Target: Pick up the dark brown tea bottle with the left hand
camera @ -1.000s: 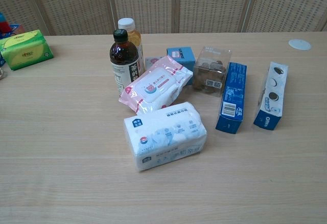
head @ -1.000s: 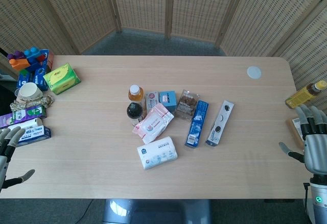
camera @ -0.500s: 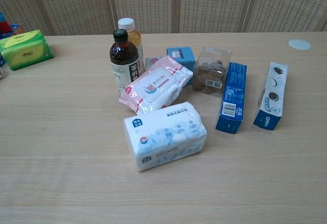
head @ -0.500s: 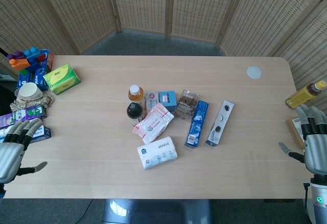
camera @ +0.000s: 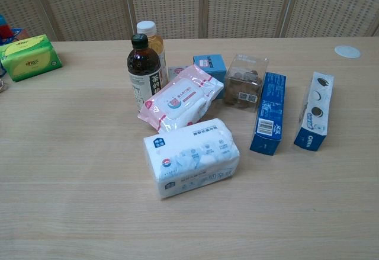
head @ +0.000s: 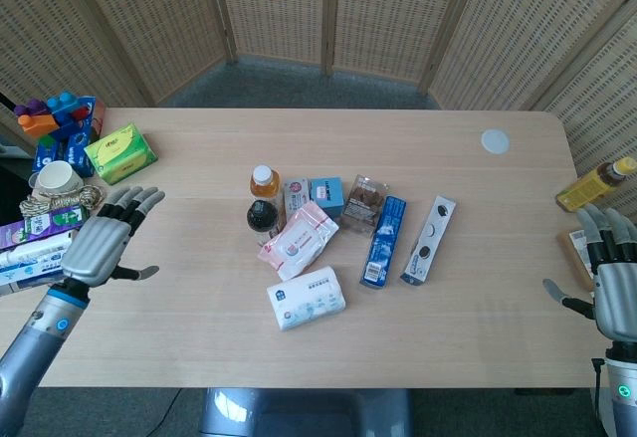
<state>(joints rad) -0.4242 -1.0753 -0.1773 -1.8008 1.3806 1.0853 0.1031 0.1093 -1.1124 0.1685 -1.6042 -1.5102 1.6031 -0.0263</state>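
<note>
The dark brown tea bottle [head: 263, 221] [camera: 144, 72] stands upright near the table's middle, black cap on top, white label facing the chest camera. An orange drink bottle [head: 264, 181] [camera: 153, 39] stands just behind it, and a pink wipes pack [head: 298, 239] [camera: 180, 99] leans against its right side. My left hand [head: 102, 242] hovers open over the table's left part, fingers spread, well to the left of the bottle and holding nothing. My right hand [head: 613, 278] is open at the table's right edge, far from the bottle.
A white tissue pack [head: 306, 298], blue boxes [head: 382, 241], a cookie box [head: 428, 240] and a clear snack tub [head: 364, 202] crowd the bottle's right. A green box [head: 120, 153], cup [head: 56, 179] and toy blocks [head: 55, 118] line the left edge. A yellow bottle [head: 594, 185] lies far right.
My left hand has risen from the table's near-left corner and moved inward to the right, toward the bottle. The right hand and all objects have stayed put.
</note>
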